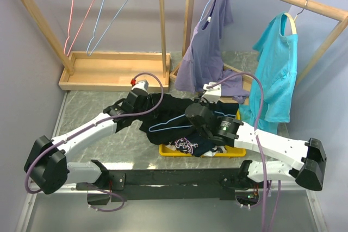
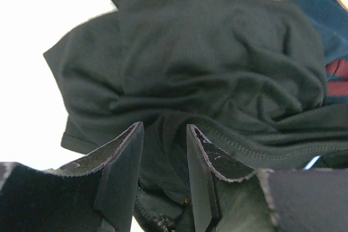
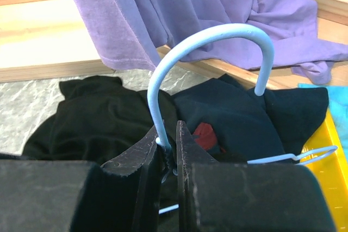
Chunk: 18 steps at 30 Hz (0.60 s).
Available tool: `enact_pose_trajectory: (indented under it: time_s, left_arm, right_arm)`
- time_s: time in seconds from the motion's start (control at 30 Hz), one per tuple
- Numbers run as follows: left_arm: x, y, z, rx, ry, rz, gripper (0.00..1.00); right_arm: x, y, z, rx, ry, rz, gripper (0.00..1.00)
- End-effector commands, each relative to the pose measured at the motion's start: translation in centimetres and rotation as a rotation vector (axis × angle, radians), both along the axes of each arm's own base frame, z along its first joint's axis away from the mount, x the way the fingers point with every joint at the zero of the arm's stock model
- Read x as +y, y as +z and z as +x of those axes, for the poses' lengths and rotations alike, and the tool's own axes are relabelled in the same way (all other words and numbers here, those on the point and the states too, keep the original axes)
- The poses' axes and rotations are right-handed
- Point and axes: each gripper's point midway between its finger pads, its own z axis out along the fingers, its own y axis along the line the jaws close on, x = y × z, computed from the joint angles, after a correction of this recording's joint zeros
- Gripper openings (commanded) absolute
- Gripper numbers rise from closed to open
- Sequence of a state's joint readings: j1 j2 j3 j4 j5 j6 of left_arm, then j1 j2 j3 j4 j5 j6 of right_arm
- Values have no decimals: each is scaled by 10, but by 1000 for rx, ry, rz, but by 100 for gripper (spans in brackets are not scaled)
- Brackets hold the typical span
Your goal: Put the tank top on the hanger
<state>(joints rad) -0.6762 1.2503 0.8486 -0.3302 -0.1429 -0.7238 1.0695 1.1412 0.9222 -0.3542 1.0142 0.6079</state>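
The black tank top (image 1: pixel 168 111) lies bunched on the table, partly over the yellow tray. The pale blue wire hanger (image 1: pixel 166 123) lies on it, its wire showing across the fabric. My left gripper (image 1: pixel 148 100) is at the top's left edge. In the left wrist view its jaws (image 2: pixel 166 129) are still partly open with a fold of the tank top (image 2: pixel 206 63) between them. My right gripper (image 1: pixel 202 104) is at the top's far right. In the right wrist view it (image 3: pixel 167 126) is shut on the neck of the hanger (image 3: pixel 206 36), just below the hook. The tank top (image 3: pixel 92 118) lies left of it.
A yellow tray (image 1: pixel 234 150) holds a dark printed garment (image 1: pixel 185 145) and a navy garment (image 3: pixel 234 107). A lilac shirt (image 1: pixel 209 52) and a turquoise shirt (image 1: pixel 277 69) hang on the right rack. A pink hanger (image 1: pixel 76 9) and a blue hanger (image 1: pixel 109 9) hang on the left rack, over its wooden base (image 1: pixel 114 71).
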Motion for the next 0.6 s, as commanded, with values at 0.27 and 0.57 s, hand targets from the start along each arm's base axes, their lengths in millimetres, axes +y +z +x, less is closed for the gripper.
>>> enact_pose_trajectory:
  time_s: [0.27, 0.57]
  left_arm:
    - [-11, -1, -12, 1, -32, -133, 28]
    - [3, 5, -23, -14, -28, -112, 8]
  right_arm:
    - [-8, 19, 9, -56, -101, 6, 0]
    - [-19, 22, 20, -58, -152, -9, 0]
